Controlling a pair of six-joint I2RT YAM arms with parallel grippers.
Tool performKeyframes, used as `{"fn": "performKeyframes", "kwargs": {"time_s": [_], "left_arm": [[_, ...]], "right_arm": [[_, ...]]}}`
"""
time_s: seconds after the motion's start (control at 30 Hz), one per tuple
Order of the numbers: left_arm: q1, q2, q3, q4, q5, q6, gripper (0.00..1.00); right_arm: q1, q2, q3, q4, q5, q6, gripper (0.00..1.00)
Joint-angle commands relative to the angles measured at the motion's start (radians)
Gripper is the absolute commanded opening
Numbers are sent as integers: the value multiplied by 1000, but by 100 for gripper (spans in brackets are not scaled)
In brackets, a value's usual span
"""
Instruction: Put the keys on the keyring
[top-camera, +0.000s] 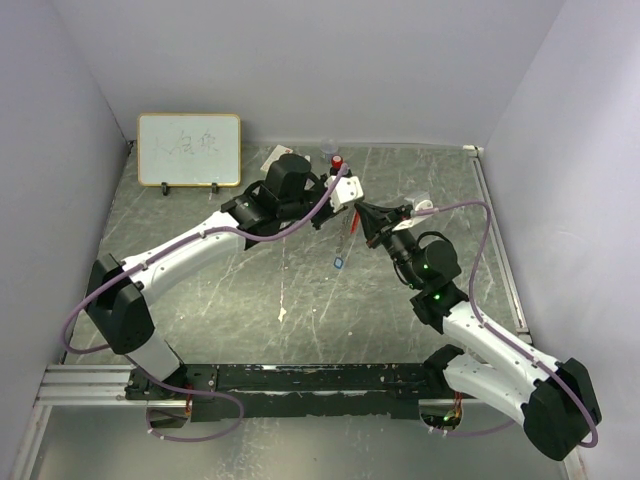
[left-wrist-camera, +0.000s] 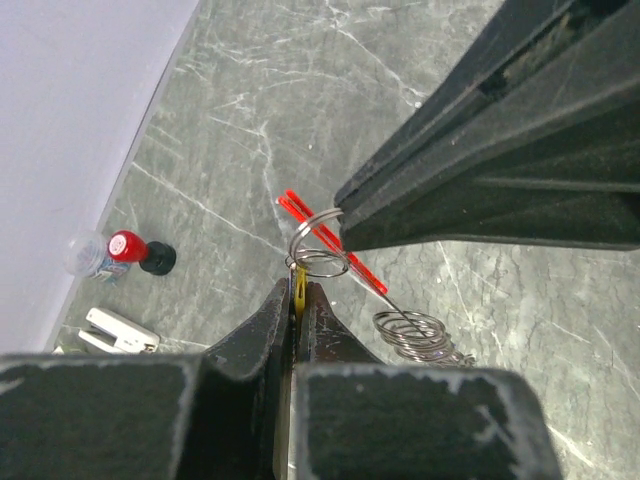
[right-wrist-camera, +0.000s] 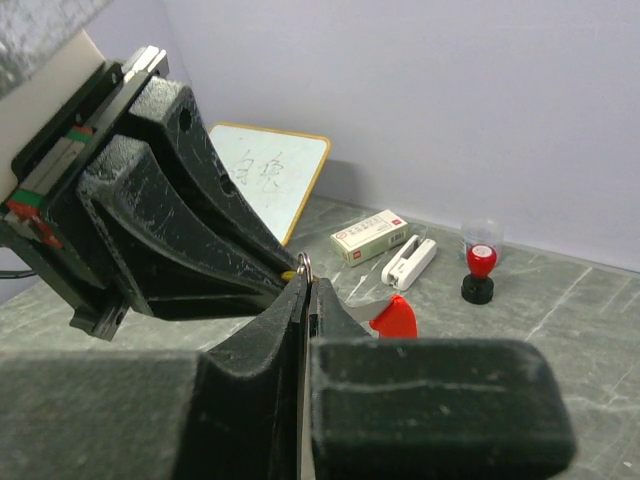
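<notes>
My left gripper (left-wrist-camera: 297, 287) is shut on the tan-gold key (left-wrist-camera: 298, 291), and only the key's yellow edge shows between the fingertips. Touching that key is the keyring's silvery ring (left-wrist-camera: 318, 251), with its red tag (left-wrist-camera: 331, 241) hanging behind it and a coil of silvery loops (left-wrist-camera: 410, 333) beyond. My right gripper (right-wrist-camera: 306, 281) is shut on the ring (right-wrist-camera: 303, 264); its dark fingers (left-wrist-camera: 480, 170) come in from the upper right in the left wrist view. Both grippers meet tip to tip above the table's middle back (top-camera: 358, 208). A blue piece hangs from the keyring below them.
Along the back wall stand a whiteboard (top-camera: 189, 149), a white box with a red mark (right-wrist-camera: 375, 236), a white stapler (right-wrist-camera: 410, 262) and a red-and-black stamp (right-wrist-camera: 480, 270) beside a clear cup (left-wrist-camera: 85, 254). The table top (top-camera: 250, 300) is grey marble.
</notes>
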Motion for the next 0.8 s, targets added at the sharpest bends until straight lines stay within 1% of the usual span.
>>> {"fn": "performKeyframes", "kwargs": {"time_s": [0.0, 0.37, 0.77], "left_arm": [[0, 9, 53, 4, -13, 17, 7], [14, 1, 55, 5, -31, 22, 7], [23, -5, 65, 1, -28, 26, 7]], "right_arm": [[0, -24, 19, 2, -7, -14, 0], [0, -64, 5, -36, 26, -8, 0], [0, -54, 11, -69, 23, -19, 0]]}}
